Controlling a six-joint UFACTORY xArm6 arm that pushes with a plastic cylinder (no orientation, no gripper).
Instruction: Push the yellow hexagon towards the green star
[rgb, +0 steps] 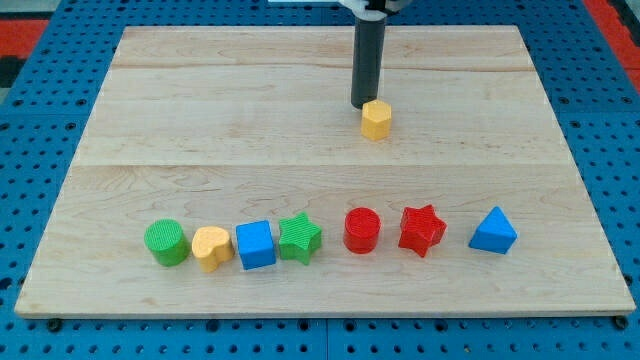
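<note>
The yellow hexagon (376, 119) sits on the wooden board, right of centre in the upper half. My tip (362, 105) is at the hexagon's upper left edge, touching or nearly touching it. The green star (299, 238) stands in a row of blocks near the view's bottom, well below and left of the hexagon.
The row, from left: a green cylinder (166, 242), a yellow heart (211, 247), a blue cube (256, 244), the green star, a red cylinder (362, 230), a red star (421, 230), a blue triangle (493, 231). The wooden board (200, 120) lies on a blue pegboard.
</note>
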